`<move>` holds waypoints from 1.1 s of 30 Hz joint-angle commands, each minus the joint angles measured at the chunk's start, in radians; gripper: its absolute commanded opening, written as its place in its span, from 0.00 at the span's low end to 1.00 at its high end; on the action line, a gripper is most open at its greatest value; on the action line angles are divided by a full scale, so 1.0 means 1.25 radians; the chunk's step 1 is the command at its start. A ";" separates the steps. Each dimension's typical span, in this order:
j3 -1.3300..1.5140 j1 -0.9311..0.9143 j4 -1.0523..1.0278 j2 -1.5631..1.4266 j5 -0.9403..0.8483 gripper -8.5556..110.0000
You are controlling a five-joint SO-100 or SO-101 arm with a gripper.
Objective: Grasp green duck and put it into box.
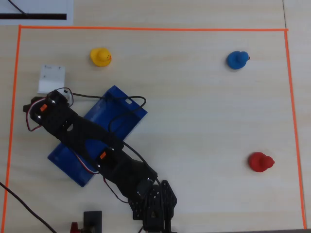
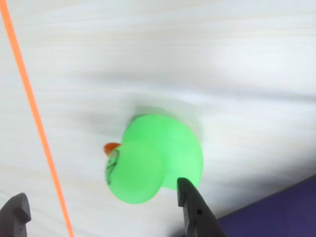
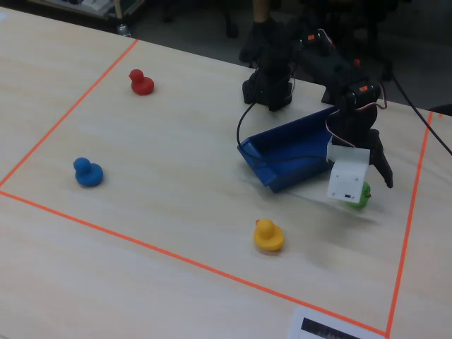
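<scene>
The green duck (image 2: 158,158) with an orange beak sits on the pale wooden table, just beside the blue box (image 3: 282,152). In the wrist view my gripper (image 2: 106,210) is open above it; the right finger (image 2: 195,210) is next to the duck's body and the left finger (image 2: 17,212) is far off to the left. In the fixed view the duck (image 3: 363,196) peeks out under the white wrist camera (image 3: 347,176). In the overhead view the arm hides the duck and lies over the blue box (image 1: 119,109).
A yellow duck (image 1: 100,57), a blue duck (image 1: 237,59) and a red duck (image 1: 260,161) stand apart on the table. Orange tape (image 1: 146,28) frames the work area and runs close to the left of the green duck in the wrist view (image 2: 34,113).
</scene>
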State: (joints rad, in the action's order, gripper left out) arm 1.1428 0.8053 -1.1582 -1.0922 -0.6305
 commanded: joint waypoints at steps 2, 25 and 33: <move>0.026 -0.001 0.037 -0.011 0.002 0.39; 0.012 -0.052 -0.026 -0.124 -0.016 0.07; -0.012 -0.156 -0.193 -0.430 -0.067 0.07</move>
State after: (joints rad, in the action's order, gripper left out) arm 1.0769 0.6535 -1.3744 -1.4036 -0.7041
